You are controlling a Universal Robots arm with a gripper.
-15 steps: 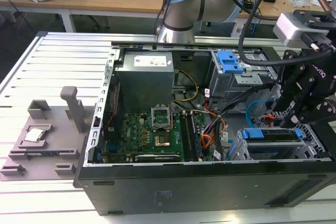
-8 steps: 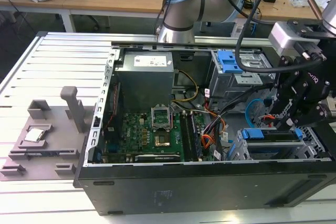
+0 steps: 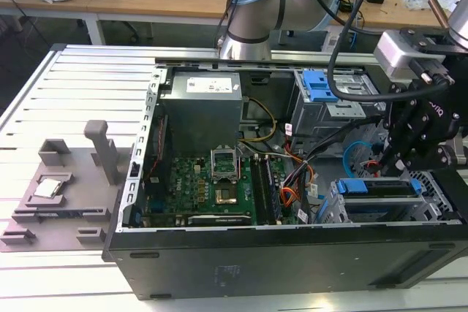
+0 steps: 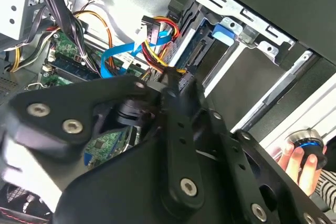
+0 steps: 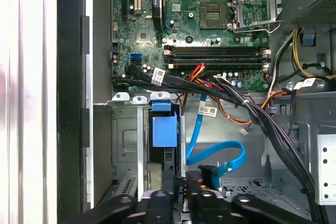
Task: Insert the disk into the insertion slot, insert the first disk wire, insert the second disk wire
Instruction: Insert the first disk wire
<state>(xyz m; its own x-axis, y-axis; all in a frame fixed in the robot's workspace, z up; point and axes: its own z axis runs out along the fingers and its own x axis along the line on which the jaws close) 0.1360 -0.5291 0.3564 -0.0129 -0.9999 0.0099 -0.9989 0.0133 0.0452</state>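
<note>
The disk (image 3: pixel 380 187), silver in a bright blue carrier, sits inside the insertion slot (image 3: pixel 333 208), the low perforated cage at the exterior view's right. My black gripper (image 3: pixel 386 160) hangs just above the disk's rear end. In the second wrist view the gripper (image 4: pixel 169 77) is closing on a black connector with red, yellow and black wires (image 4: pixel 157 51), a finger's width from the disk's rear socket (image 4: pixel 197 52). A flat blue disk wire (image 5: pixel 226 153) loops loose beside the cage. In the first wrist view the gripper (image 5: pixel 181 190) is near the blue carrier (image 5: pixel 164 129).
The open computer case holds a green motherboard (image 3: pixel 212 180), a grey power supply (image 3: pixel 201 111) and a taller cage with a blue clip (image 3: pixel 318 84). Black cable bundles (image 5: pixel 262 119) cross beside the cage. A person's hand (image 4: pixel 300 161) holds a knob outside the case. A grey fixture (image 3: pixel 66 180) lies on the table.
</note>
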